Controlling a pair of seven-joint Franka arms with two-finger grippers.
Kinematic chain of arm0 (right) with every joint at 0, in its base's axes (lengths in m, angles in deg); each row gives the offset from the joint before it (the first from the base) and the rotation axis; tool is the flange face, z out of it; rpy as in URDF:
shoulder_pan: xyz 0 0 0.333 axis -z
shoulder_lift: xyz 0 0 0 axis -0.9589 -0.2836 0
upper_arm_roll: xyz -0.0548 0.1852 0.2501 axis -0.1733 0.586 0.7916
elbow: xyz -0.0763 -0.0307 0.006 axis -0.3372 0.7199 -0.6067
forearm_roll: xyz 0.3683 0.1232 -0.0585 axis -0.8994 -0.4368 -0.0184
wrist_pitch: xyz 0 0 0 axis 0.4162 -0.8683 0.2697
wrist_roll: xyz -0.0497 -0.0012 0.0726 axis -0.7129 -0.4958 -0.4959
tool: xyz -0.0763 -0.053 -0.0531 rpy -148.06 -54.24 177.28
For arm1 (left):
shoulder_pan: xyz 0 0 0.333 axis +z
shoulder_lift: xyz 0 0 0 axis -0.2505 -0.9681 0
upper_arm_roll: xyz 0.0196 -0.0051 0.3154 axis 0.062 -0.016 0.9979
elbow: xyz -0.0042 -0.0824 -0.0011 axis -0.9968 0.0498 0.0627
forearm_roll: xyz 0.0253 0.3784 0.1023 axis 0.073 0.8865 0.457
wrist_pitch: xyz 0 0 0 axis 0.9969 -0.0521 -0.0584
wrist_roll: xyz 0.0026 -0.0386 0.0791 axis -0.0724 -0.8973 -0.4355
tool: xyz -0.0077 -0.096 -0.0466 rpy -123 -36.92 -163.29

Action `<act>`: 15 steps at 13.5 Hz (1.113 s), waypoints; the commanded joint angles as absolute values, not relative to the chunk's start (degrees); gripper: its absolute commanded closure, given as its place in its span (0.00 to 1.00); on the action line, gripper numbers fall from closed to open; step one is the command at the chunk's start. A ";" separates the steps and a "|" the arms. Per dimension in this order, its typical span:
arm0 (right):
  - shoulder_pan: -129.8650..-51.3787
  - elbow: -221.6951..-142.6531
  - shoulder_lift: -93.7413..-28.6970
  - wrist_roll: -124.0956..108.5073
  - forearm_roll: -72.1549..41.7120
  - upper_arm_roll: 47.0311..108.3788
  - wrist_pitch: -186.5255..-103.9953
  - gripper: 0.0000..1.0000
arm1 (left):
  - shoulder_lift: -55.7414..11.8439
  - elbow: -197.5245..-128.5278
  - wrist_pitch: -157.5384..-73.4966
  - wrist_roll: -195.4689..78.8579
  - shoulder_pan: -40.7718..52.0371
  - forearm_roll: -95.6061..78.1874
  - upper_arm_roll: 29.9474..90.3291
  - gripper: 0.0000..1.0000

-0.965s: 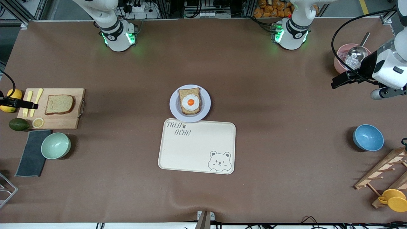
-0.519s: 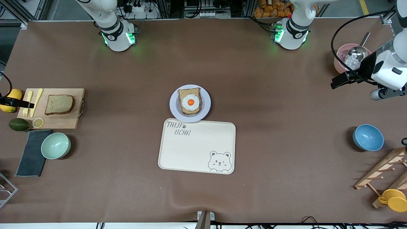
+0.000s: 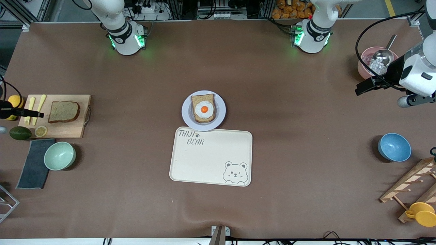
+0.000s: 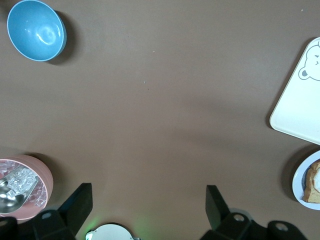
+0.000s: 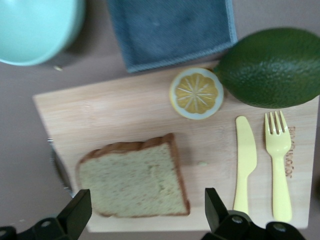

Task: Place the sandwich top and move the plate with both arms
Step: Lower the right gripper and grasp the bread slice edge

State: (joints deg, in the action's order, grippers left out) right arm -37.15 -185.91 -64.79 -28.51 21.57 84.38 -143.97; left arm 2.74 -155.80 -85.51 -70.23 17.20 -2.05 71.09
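On the board (image 3: 56, 115) at the right arm's end of the table lies the sandwich top (image 3: 63, 111), flat and bare. The board is the landmark. A yellow knife (image 3: 39, 108) and fork (image 3: 29, 110) lie side by side on it, on the side away from the table's middle, and a lemon half (image 3: 41, 131) sits on its corner nearest the front camera. An avocado (image 3: 20, 133) lies just off that corner, touching the board's edge in the right wrist view. A whole lemon (image 3: 13, 103) lies beside the board's outer edge. A dark cloth (image 3: 34, 162) and a mint bowl (image 3: 59, 156) lie nearer to the camera than the board.

The right gripper (image 5: 145, 215) hangs over the board's outer end, above the knife and fork in the front view; its fingers (image 5: 75, 215) stand wide apart and hold nothing.

Well away from the board, at the table's middle, stands the plate (image 3: 220, 109) with an egg-topped slice (image 3: 203, 109) on it. Its rim touches or just overlaps the tray (image 3: 211, 160), which lies nearer to the camera.

At the end of the table away from the board, the left gripper (image 4: 147, 207) hangs over bare table next to the pink bowl (image 3: 363, 64), spread wide and empty. A blue bowl (image 3: 394, 147) sits nearer to the camera there.
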 commanded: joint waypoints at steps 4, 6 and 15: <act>-35.73 -190.03 -65.26 -29.66 21.80 85.35 -146.62 0.00 | 3.23 -156.39 -86.33 -70.84 17.58 -0.95 70.64 0.00; -35.64 -189.94 -66.58 -31.66 21.98 85.35 -146.80 0.00 | 3.23 -156.39 -86.33 -70.84 17.58 -0.95 70.64 0.00; -33.89 -190.03 -70.53 -38.27 21.98 85.44 -148.56 0.49 | 2.88 -156.39 -86.42 -70.75 17.58 -0.95 70.73 0.00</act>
State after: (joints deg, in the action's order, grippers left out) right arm -35.21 -189.90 -70.22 -37.38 21.57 84.40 -148.51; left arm 2.58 -155.88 -85.78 -70.23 17.34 -2.05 71.09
